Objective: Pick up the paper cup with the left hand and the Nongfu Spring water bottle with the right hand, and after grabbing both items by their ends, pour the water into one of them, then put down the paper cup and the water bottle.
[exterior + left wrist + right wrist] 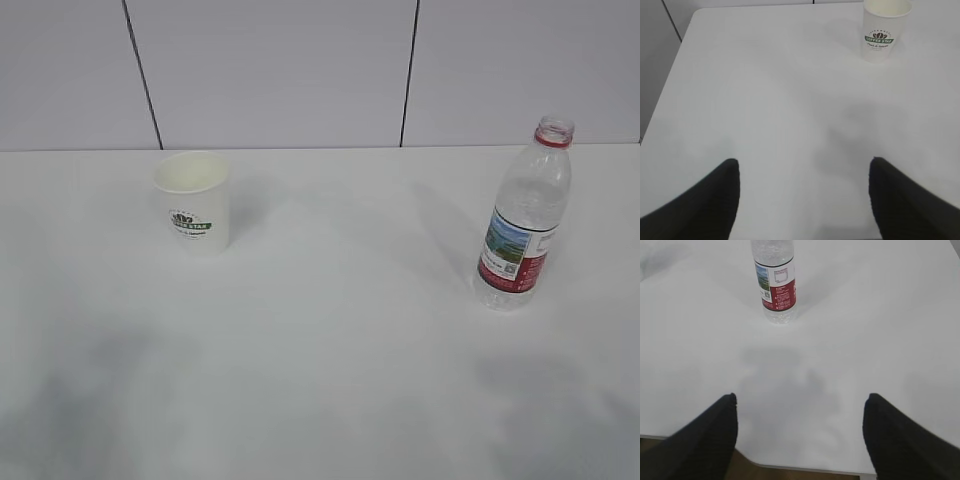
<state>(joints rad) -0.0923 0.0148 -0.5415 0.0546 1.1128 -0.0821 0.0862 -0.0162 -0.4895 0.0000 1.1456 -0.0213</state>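
**Cup and bottle stand apart, both end effectors spread and empty**

On the white bench (pixel 330 350) the paper cup (pixel 193 200) stands upright at the back left, mouth up, its green-and-black logo facing the exterior camera. Well apart from it, over on the right, the Nongfu Spring water bottle (pixel 525 215) stands upright too, cap off, red neck ring showing, red-and-white label with the landscape picture turned to the front. Neither arm shows in the exterior view.

From the left wrist, the left end effector (pixel 802 200) hangs over bare bench, its two dark fingers (pixel 715 205) spread wide with nothing between them; the cup sits far ahead, at the top right of that view. From the right wrist, the right end effector (pixel 800 440) is just the same: fingers (pixel 900 440) wide apart, gripping nothing, over the near edge of the bench. The bottle stands ahead and slightly left, clear of both fingers.
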